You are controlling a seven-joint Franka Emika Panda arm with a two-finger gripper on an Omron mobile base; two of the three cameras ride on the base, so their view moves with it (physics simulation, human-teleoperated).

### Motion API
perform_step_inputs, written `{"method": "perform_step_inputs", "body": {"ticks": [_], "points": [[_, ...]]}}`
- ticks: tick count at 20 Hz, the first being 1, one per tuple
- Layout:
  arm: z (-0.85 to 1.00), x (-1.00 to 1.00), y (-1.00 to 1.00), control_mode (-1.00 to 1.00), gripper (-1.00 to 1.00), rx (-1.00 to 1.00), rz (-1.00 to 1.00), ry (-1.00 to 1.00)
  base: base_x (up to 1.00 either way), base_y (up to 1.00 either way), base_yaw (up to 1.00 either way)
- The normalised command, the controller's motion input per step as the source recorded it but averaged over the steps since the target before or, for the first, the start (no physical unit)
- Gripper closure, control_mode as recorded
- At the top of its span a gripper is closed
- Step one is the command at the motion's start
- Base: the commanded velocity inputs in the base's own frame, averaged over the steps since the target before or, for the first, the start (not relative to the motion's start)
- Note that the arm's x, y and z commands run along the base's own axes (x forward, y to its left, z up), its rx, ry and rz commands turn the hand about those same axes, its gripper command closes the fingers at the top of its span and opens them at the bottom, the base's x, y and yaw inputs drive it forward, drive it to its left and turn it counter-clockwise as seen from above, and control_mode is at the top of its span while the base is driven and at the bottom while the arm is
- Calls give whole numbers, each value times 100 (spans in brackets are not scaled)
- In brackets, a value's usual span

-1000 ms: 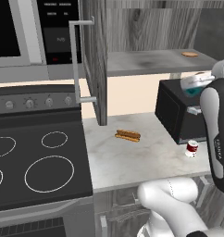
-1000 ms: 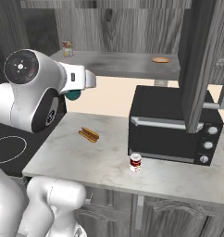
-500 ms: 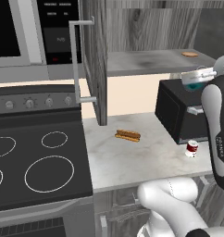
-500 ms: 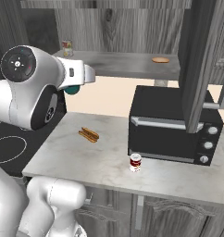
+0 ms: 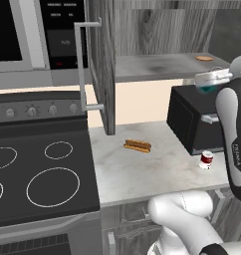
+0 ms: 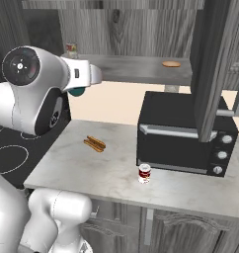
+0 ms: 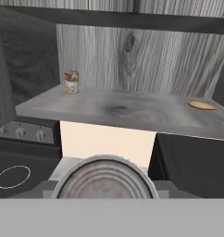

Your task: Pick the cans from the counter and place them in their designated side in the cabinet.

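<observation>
My gripper (image 5: 211,83) is shut on the teal can (image 5: 207,89), holding it in the air left of the black oven, just below shelf height in front of the open cabinet (image 5: 162,67). From the right base the teal can (image 6: 77,92) peeks out under the white hand. Its silver top (image 7: 104,181) fills the lower hand view, facing the cabinet shelf (image 7: 118,109). The red can (image 5: 206,159) with a white band stands on the marbled counter (image 5: 142,174) in front of the oven; it is the red can (image 6: 144,173) in the right base view too.
A hot dog (image 5: 137,145) lies mid-counter. The black oven (image 6: 183,136) sits at the counter's right. On the shelf stand a small labelled can (image 7: 71,82) at the left and a flat round item (image 7: 201,105) at the right. The open door with bar handle (image 5: 81,64) juts out left; stovetop (image 5: 38,174) beyond.
The gripper has lifted the teal can a little higher and closer to the shelf. The red can and hot dog have not moved.
</observation>
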Motion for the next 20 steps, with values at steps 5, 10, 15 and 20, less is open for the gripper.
{"method": "perform_step_inputs", "body": {"ticks": [5,10,15,20], "points": [[3,16,2,-100,100,0,0,-1,0,0,0],[1,16,3,-100,100,0,0,0,0,0,0],[0,9,4,-100,100,0,0,0,0,0,0],[0,12,4,-100,100,1,0,0,0,0,0]]}}
